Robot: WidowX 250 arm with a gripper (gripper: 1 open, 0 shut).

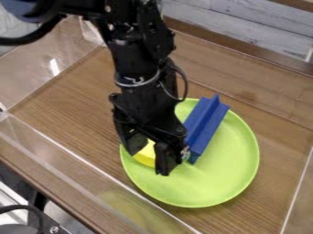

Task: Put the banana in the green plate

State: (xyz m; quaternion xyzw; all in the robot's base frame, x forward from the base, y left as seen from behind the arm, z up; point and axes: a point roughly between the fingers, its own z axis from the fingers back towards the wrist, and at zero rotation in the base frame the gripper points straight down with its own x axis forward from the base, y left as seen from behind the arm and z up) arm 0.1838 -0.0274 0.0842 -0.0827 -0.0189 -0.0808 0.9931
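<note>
Hanging tool: black robot gripper point(150, 155) points straight down over the near-left part of the plate, its jaws spread wide.
Fingers: two dark, blocky fingers point(171, 154) straddle the fruit — whether they touch it cannot be told.
Hold: nothing is pinched; the jaws stand apart on either side of the fruit.
Banana: small smooth yellow toy banana point(149, 151) lies inside the plate, at its left side, between the fingers and partly hidden by them.
Plate: large round lime-green plastic plate point(232, 169) with a shallow raised rim, glossy, resting on the table.
Block: blue ribbed rectangular block point(202, 126) lies on the plate just right of the gripper — one end tilted up past the far rim.
Table: brown wood-grain tabletop point(61, 110), edged by clear plastic walls point(55, 160).
</note>
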